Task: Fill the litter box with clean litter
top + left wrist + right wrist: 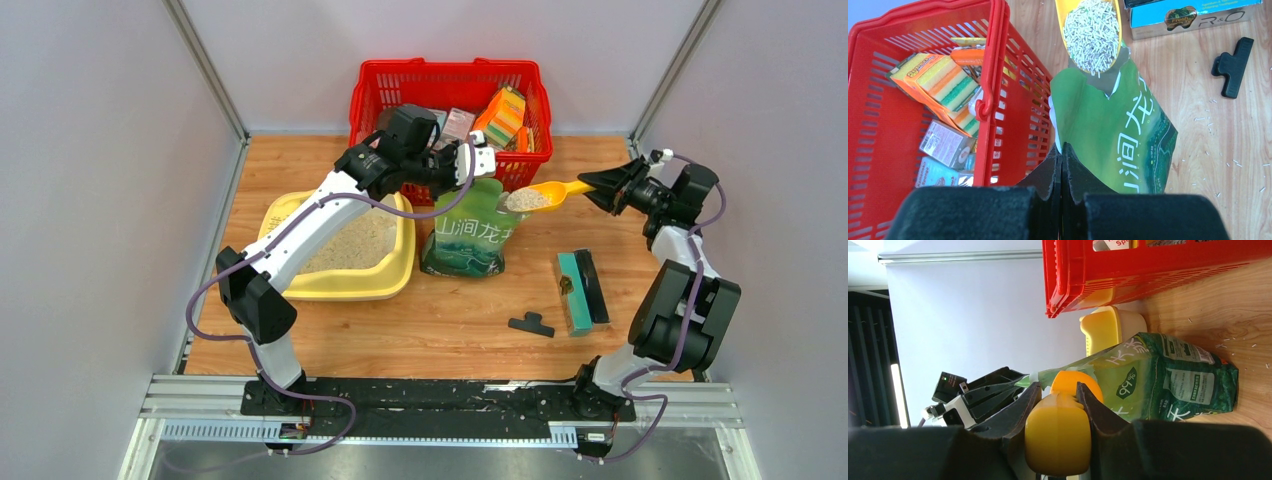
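The pale-yellow litter box [340, 288] lies at the left with a layer of beige clean litter [358, 246] in it; my left arm crosses above it. My left gripper [1061, 150] is shut on the top edge of the green bag [1113, 135], which stands upright just right of the box [1103, 327]. My right gripper [1058, 390] is shut on the handle of the yellow-orange scoop [1058, 435]. The scoop's bowl [530, 198] hangs over the bag's open mouth, heaped with litter [1091, 30].
A red mesh basket [450, 90] with packets stands at the back, close behind the bag. A teal and black box [582, 290] and a black clip [531, 324] lie on the wood to the right. Stray grains [1220, 165] dot the table.
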Motion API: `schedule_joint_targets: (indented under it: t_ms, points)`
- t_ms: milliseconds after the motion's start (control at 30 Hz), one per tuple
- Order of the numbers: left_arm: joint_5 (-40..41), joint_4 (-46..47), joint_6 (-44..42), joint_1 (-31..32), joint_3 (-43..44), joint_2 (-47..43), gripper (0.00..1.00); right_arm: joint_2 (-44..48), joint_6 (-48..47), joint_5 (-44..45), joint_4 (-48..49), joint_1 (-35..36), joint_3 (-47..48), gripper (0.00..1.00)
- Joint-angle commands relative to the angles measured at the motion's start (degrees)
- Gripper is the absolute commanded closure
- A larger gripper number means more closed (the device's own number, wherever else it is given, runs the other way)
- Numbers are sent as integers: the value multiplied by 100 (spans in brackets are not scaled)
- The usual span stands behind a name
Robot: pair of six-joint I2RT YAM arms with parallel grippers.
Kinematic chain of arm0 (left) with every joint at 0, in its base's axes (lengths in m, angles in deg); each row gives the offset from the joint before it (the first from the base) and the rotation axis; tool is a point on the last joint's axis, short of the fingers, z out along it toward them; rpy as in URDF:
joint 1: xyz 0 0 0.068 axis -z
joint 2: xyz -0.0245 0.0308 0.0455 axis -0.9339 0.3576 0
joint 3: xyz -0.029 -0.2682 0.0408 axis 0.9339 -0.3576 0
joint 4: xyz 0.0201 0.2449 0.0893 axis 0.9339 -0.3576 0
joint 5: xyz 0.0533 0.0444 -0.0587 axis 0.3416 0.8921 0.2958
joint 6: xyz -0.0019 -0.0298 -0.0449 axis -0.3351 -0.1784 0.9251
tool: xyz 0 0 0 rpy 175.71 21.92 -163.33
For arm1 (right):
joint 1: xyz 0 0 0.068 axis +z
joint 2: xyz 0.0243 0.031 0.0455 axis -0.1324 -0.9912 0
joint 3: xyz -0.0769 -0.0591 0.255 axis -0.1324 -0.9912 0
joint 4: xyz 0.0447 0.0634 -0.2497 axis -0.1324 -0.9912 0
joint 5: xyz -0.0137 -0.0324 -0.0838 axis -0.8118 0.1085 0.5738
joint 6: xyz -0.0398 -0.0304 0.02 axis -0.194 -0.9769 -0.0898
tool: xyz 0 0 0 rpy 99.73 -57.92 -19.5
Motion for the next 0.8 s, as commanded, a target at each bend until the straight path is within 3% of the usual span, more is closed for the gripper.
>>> schedule_joint_targets:
  t_ms: [0, 267, 567, 767]
  points:
    - [80, 1020, 6, -32, 210, -442, 98, 44, 284, -176, 353, -98, 266, 100]
    - [309, 1187, 138, -32, 245, -302, 96, 123, 442, -220, 458, -133, 231, 100]
    - [344, 1126, 332, -32, 394, -214, 61, 264, 899, -202, 740, -125, 266, 100]
    - [449, 985, 279, -24, 491, -231, 54, 237, 1145, -149, 933, -125, 362, 100]
